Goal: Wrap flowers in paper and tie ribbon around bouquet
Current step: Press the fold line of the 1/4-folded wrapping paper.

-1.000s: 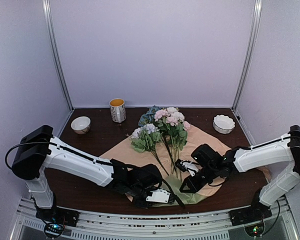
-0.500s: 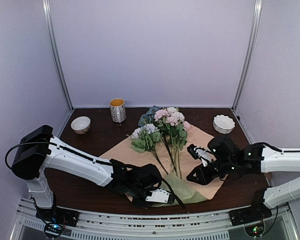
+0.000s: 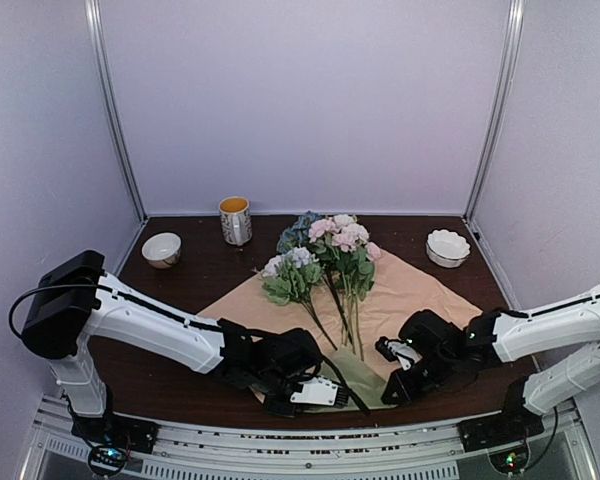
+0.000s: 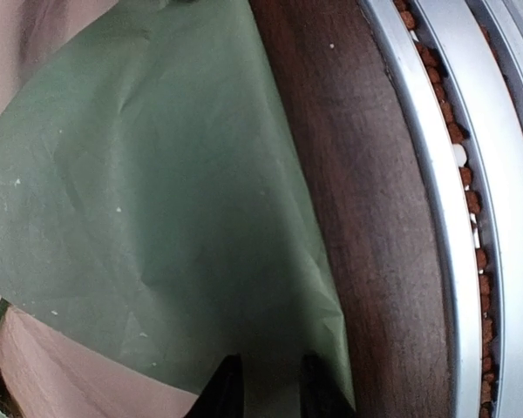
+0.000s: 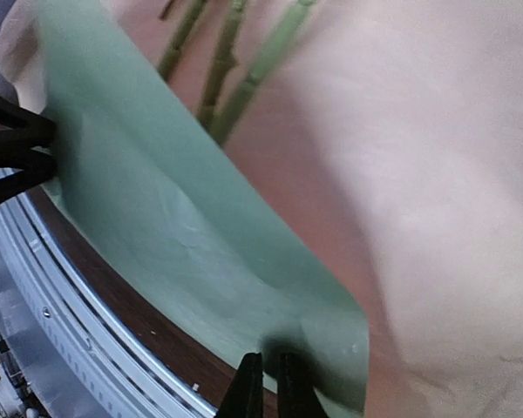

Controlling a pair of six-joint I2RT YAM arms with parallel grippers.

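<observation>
Right gripper [image 5: 268, 385] has swung back in from over the right half of the paper [image 3: 420, 300] and come down low at its near edge, by the table rim; left gripper [image 4: 270, 396] hasn't budged; flowers [image 3: 330, 245] are in the same spot.

Right fingertips are nearly together with only a thin slit between them, just over the edge of the green flap [image 4: 157, 192] where the paper's near corner is folded over; that wrist view is smeared, so I can't tell how close they are to it.

Left jaws are narrow too, set on the same flap at its left end, with the green sheet running down between the two fingers [image 4: 224, 392]; from the right wrist those black fingers show clamped on the flap's edge.

Paper lies tan face up across the middle of the dark table [image 3: 200, 275]; only the folded near corner shows sage green.

Flowers lie on the tan face, blooms toward the back wall; stems [image 5: 218, 70] run toward the arms, their lower ends meeting the flap's edge between the two grippers.

Mug [image 3: 235, 220] and small bowl [image 3: 161, 249] stand back left, off the paper; second bowl [image 3: 448, 247] is back right, near the paper's far corner.
</observation>
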